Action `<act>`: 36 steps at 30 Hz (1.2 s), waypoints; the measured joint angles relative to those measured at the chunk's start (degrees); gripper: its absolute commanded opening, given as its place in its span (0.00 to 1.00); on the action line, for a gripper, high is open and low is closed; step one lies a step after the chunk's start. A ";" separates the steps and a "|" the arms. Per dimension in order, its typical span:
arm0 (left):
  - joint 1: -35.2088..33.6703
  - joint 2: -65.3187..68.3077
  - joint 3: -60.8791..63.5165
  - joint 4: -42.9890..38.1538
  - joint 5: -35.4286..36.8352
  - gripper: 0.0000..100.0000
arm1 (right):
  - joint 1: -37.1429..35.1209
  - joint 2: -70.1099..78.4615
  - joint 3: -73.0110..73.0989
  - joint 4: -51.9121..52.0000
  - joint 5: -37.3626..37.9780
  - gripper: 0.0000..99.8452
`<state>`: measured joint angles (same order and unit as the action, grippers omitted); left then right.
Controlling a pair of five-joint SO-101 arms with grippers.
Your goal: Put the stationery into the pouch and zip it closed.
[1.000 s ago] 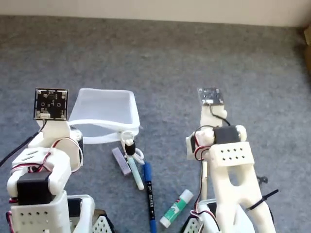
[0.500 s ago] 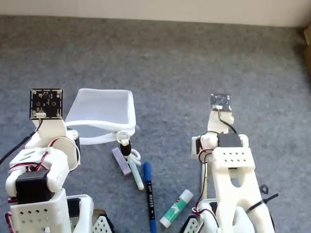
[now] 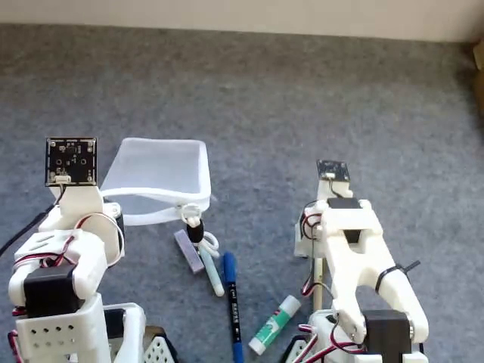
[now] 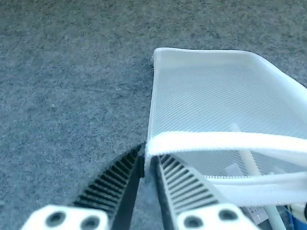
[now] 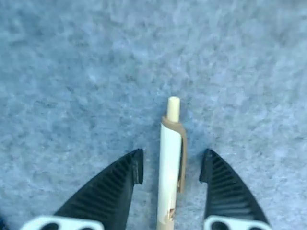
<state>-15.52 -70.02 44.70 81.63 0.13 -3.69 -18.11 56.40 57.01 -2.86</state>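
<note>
The right gripper [image 5: 171,161] had its jaws open astride the cream pen [image 5: 169,143] lying on the grey carpet [image 5: 72,57], so a clean pick probably called for lowering squarely and closing mid-barrel, while the left gripper [image 4: 147,160] was clamped on the rim of the white mesh pouch [image 4: 211,91], well apart from that pen

Jaws of left gripper [image 4: 146,160] pinched together on the white rim band of the translucent mesh pouch [image 4: 216,91], at one corner. Pouch mouth gapes open. A pale stick [image 4: 248,164] shows through mesh. Grey carpeted bench [image 4: 62,86] underneath.
</note>
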 measured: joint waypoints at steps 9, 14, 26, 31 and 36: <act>0.00 0.09 0.00 0.00 0.00 0.01 | 0.44 1.05 0.00 -3.96 3.43 0.00; 0.00 0.09 0.00 0.00 0.00 0.01 | 0.26 1.23 -1.32 -3.96 3.69 0.00; 0.00 0.09 0.00 0.00 0.00 0.01 | -0.44 1.32 -19.60 8.62 4.04 0.00; 0.00 0.18 0.00 0.00 0.00 0.01 | -0.35 1.32 -25.58 12.84 4.04 0.00; 0.00 0.79 -3.52 0.09 0.00 0.01 | -0.44 1.32 -30.59 16.44 4.04 0.00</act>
<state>-15.52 -69.23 41.19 81.71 0.13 -4.13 -16.79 25.80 73.45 1.19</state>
